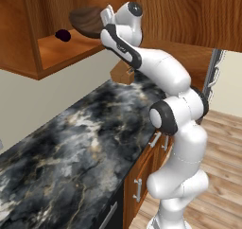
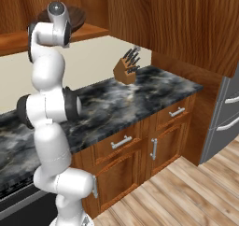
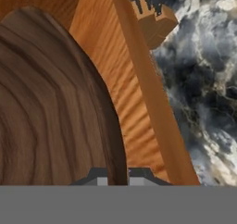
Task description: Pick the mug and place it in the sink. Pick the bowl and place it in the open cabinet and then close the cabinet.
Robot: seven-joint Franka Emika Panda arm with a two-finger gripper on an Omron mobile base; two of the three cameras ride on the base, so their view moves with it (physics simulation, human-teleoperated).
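The left base view is looking from behind the arm's left, forward and down along the marble counter (image 1: 71,143) toward the open cabinet (image 1: 61,50). The right base view is facing the same counter and knife block (image 2: 127,66) from the right. The hand view is sitting close over the bowl (image 3: 51,107), sharing that block.

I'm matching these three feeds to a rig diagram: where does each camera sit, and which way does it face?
Left base view: behind the arm's left, looking forward and down at the counter and open cabinet; the arm rises lower right, gripper on the bowl.
Right base view: behind the arm's right; the arm rises lower left.
Hand view: on the hand, along the gripper shut on the bowl's rim.
The base views share the knife block.
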